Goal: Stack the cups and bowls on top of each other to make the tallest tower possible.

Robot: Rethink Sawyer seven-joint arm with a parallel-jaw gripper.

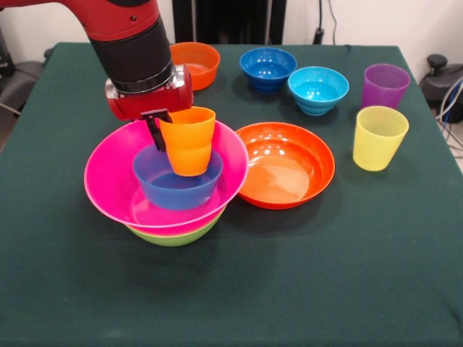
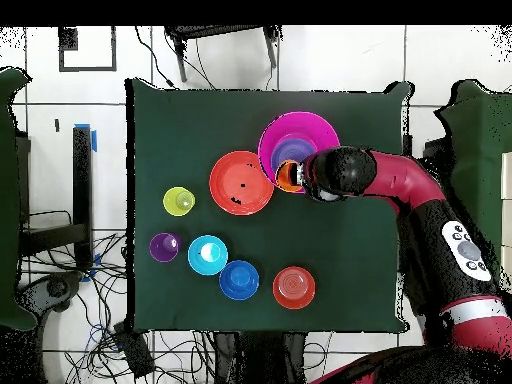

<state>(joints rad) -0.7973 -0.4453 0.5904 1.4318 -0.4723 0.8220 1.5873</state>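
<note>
The tower stands at the front left: a small blue bowl (image 1: 177, 186) in the big pink bowl (image 1: 116, 181), which sits on the lime green bowl (image 1: 173, 236). My gripper (image 1: 165, 134) is shut on the rim of the orange cup (image 1: 188, 144) and holds it upright, with its base down in the blue bowl. One black finger (image 1: 154, 131) shows on the cup's left side; the other is hidden. In the overhead view the gripper (image 2: 300, 178) and the orange cup (image 2: 288, 178) are at the pink bowl's (image 2: 310, 135) edge.
The shallow orange bowl (image 1: 286, 165) touches the tower's right side. Behind stand a small orange bowl (image 1: 195, 61), a dark blue bowl (image 1: 268, 66) and a cyan bowl (image 1: 318, 88). A purple cup (image 1: 385, 85) and a yellow cup (image 1: 380, 137) stand at the right.
</note>
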